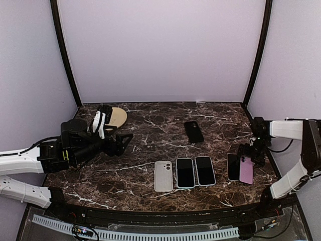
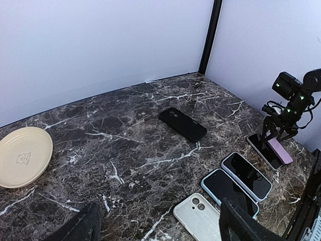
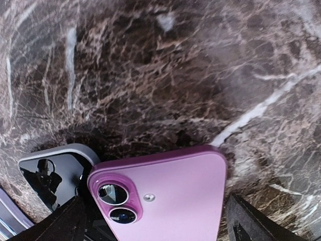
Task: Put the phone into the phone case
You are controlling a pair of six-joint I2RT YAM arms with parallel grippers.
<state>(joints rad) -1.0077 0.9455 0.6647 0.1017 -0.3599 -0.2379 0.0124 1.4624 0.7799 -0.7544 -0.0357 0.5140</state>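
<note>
Lying face down under the wide-open, empty right hand [image 3: 158, 226], the pink phone [image 3: 165, 193].

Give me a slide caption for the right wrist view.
Open right gripper poised over a pink phone lying back-up beside a screen-up phone on the marble table.
</note>
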